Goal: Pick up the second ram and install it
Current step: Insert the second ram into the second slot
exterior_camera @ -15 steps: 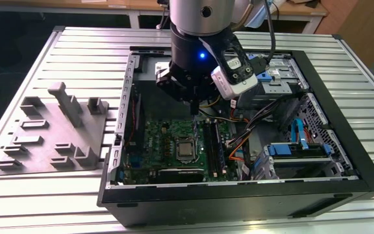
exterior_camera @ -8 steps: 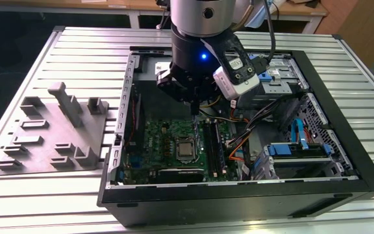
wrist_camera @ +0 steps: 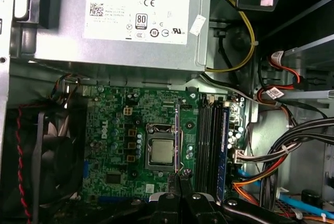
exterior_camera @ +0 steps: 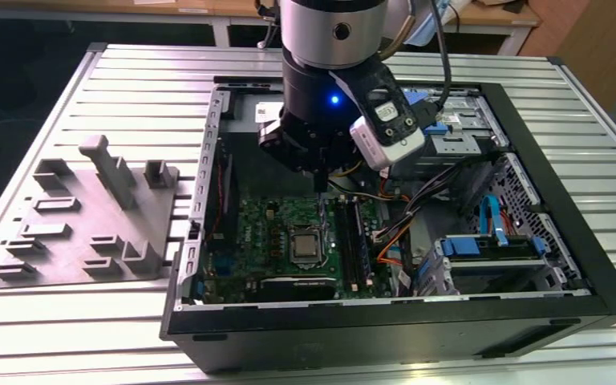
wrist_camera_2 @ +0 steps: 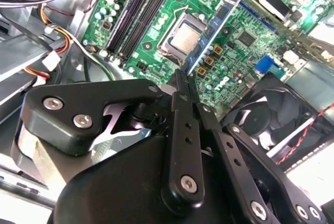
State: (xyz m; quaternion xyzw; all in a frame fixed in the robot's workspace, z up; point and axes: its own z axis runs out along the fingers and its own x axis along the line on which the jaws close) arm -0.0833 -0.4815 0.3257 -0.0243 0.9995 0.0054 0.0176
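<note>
Second ram [wrist_camera_2: 219,25]: clamped edge-on in claw [wrist_camera_2: 182,76], hanging over board beside processor [wrist_camera: 162,151].
Long axis: parallel to memory slots [wrist_camera: 207,140].
Slots from claw: near, toward exterior view's right.

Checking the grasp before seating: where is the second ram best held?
On the second ram, pinch the flat faces near the top edge, from above, as the gripper does. It hangs thin and on edge, parallel to the memory slots, lower edge free.

End effector [wrist_camera_2: 182,76] grips the second ram [wrist_camera_2: 213,32] above the motherboard [wrist_camera_2: 159,25].
</note>
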